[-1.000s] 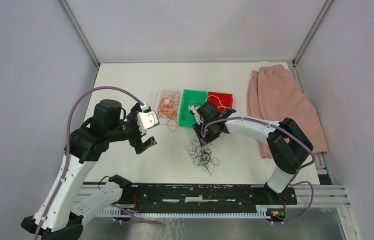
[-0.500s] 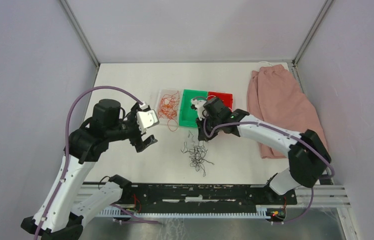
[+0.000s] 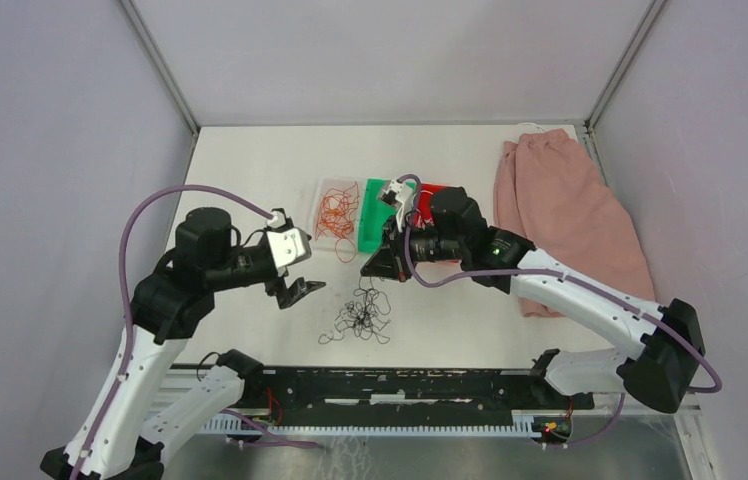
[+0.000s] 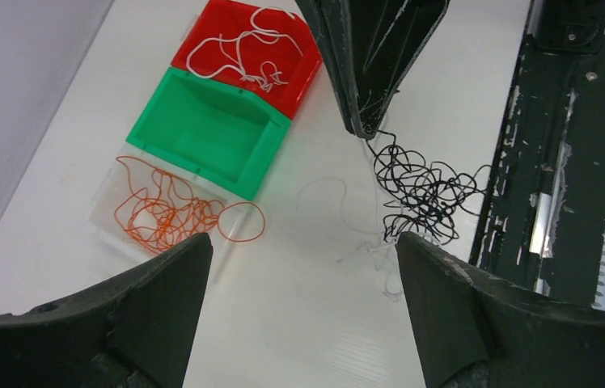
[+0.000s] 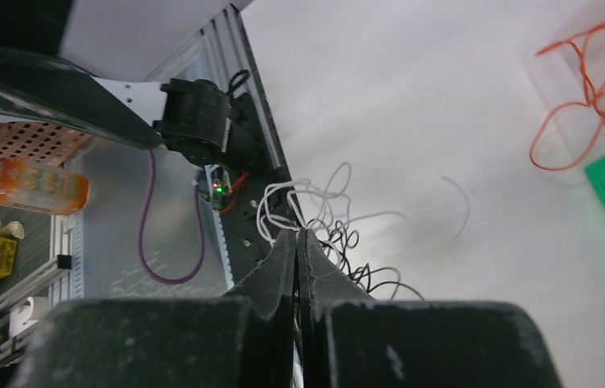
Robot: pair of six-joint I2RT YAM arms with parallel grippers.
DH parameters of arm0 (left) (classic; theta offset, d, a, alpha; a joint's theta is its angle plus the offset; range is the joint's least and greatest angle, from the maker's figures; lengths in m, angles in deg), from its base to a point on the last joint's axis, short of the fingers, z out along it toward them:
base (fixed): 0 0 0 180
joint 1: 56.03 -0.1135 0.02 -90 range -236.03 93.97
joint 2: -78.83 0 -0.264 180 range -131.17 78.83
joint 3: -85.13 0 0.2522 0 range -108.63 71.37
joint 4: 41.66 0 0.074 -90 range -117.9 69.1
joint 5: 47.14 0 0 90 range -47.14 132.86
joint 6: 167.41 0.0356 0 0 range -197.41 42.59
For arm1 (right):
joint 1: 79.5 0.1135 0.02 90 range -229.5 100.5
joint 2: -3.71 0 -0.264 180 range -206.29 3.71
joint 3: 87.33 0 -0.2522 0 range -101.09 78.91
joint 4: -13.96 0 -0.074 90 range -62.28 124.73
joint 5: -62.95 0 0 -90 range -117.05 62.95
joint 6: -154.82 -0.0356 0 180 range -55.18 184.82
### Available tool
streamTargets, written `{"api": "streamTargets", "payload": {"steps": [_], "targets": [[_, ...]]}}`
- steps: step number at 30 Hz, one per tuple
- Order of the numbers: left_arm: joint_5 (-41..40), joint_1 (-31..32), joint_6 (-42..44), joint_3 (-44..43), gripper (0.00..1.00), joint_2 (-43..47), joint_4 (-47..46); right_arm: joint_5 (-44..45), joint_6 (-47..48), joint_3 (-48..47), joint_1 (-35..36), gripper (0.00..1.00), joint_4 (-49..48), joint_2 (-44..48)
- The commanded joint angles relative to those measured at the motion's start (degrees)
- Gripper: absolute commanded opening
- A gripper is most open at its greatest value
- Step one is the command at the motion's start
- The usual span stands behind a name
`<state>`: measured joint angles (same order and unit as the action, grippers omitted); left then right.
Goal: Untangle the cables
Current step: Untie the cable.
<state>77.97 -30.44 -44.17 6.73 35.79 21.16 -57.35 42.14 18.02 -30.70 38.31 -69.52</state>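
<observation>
My right gripper (image 4: 364, 129) is pinched tight on a black strand of the cables (image 4: 425, 190). The clump hangs in the air just under its tips. The left gripper (image 3: 300, 291) is spread wide nearby, not touching them.

A white table (image 3: 250, 170) sits boxed in by plain grey walls (image 3: 50, 150) with metal corner posts (image 3: 158, 65), evenly lit

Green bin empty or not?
Empty. Left wrist view shows the green bin bare inside; the red bin beside it holds white wires.
</observation>
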Motion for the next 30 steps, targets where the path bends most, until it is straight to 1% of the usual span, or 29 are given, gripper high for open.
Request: {"api": "streamTargets", "payload": {"steps": [1,4,6,11,17,21,25,26,27,30], "targets": [[5.6,0.0,-0.4,1.8,0.90,-0.4,-2.0,-3.9,-4.7,-4.0,1.5,0.01,-10.2,-0.7],[7.4,-0.1,5.0,3.4,0.89,0.7,1.2,-5.5,-6.3,-5.0,2.0,0.01,-12.5,-1.3],[7.4,0.0,6.7,4.1,0.88,1.2,2.7,-6.2,-6.9,-5.2,2.4,0.01,-13.7,-1.4],[9.6,-0.1,6.5,5.2,0.86,1.6,3.7,-7.4,-7.9,-5.7,2.8,0.01,-14.9,-1.9],[8.7,0.0,7.8,7.0,0.78,1.6,3.4,-7.2,-9.2,-6.4,3.0,0.00,-15.8,-1.9],[8.2,0.0,6.6,8.6,0.68,1.9,1.0,-7.2,-9.7,-6.8,3.0,0.00,-16.2,-2.0],[8.9,0.0,5.6,10.3,0.65,2.5,-0.8,-7.2,-10.7,-6.5,3.1,0.00,-17.1,-2.0],[9.0,-0.1,5.1,10.5,0.63,2.6,-1.7,-7.2,-10.9,-6.4,3.1,0.00,-17.1,-2.0],[8.9,0.1,4.5,10.7,0.60,2.6,-2.8,-7.1,-11.1,-6.4,3.1,0.00,-17.2,-1.9],[8.5,0.1,2.5,11.0,0.47,3.0,-6.6,-6.9,-11.4,-6.1,3.1,0.00,-17.3,-2.0]]}}
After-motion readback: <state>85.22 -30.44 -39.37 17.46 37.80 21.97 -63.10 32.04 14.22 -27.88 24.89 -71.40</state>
